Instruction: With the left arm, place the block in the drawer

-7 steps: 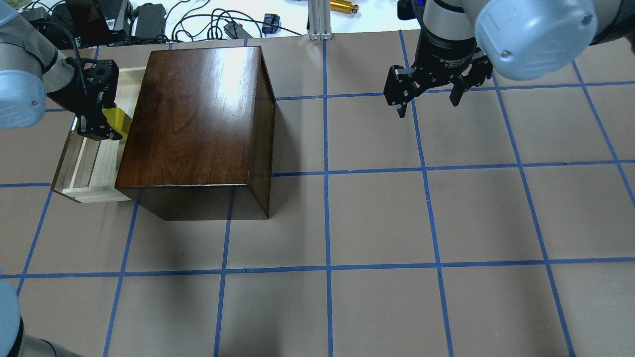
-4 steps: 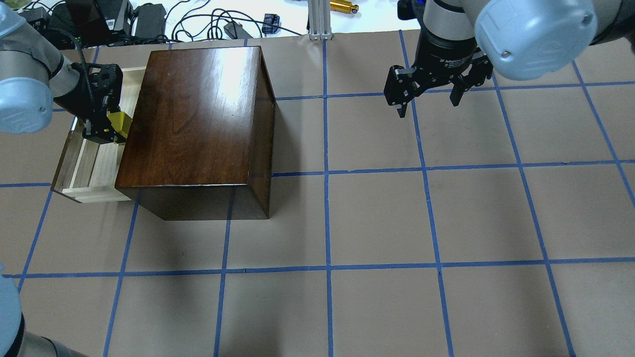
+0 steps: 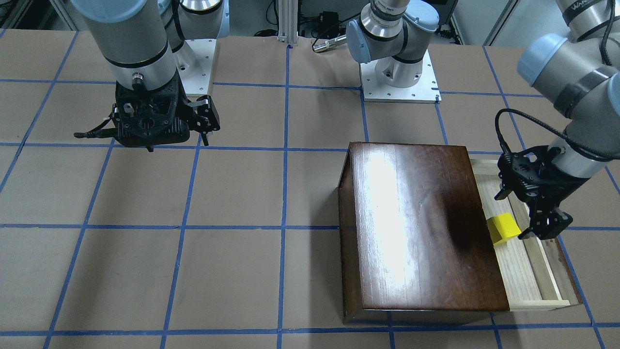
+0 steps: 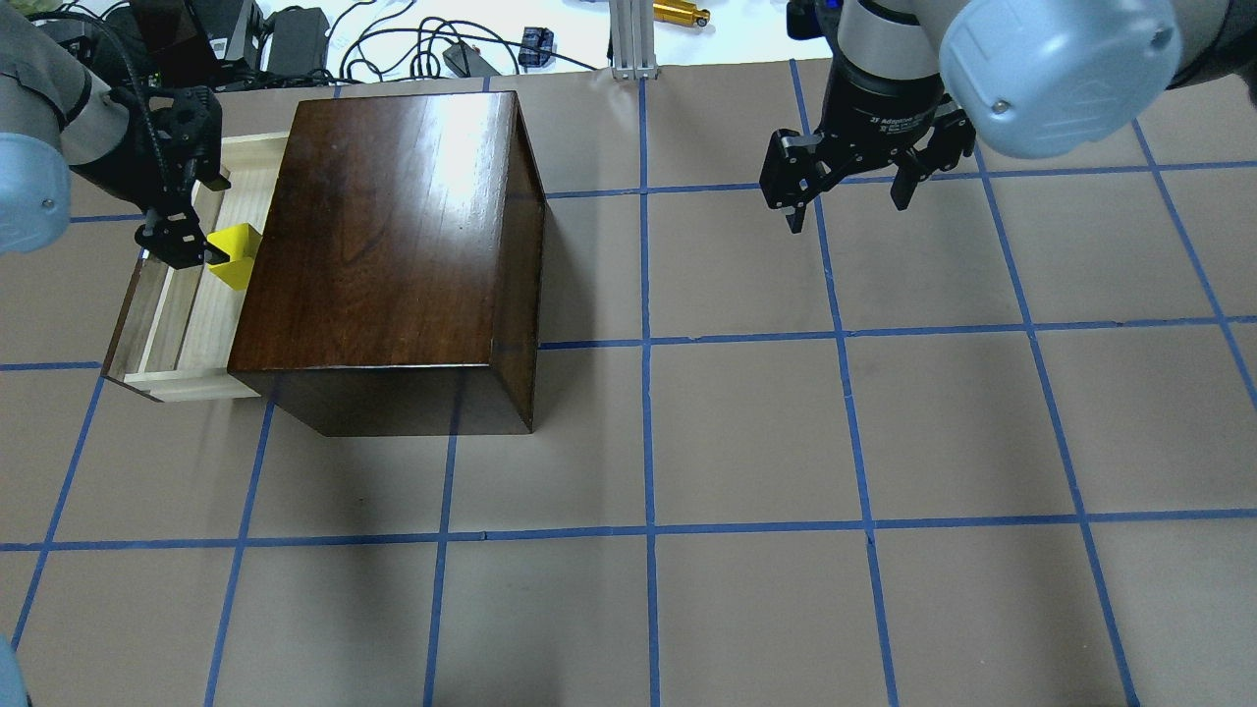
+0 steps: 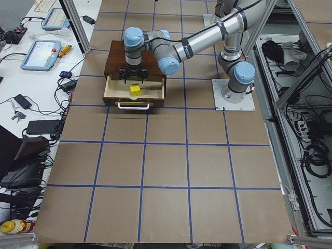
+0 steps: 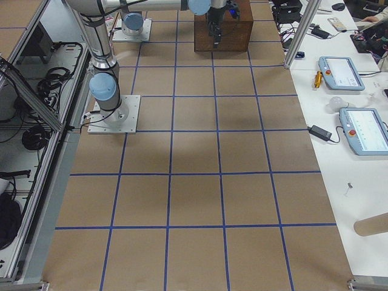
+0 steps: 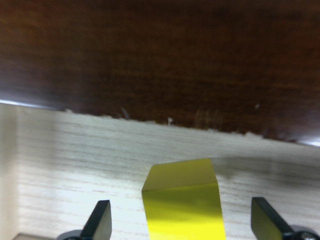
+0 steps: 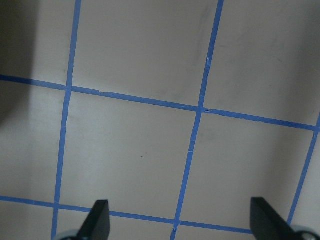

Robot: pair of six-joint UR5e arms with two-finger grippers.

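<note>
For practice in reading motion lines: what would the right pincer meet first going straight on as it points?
The right pincer, open, points down: it would likely meet the table first, nothing lying between.

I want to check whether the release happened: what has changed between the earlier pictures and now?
The left gripper opened and let go of the block, which now lies in the drawer; the gripper drew back slightly. The right gripper, open, the wooden box and the pulled-out drawer stayed as they were.

The brown, blue-taped table [image 4: 746, 432] carries the dark wooden box [image 4: 393, 226].
</note>
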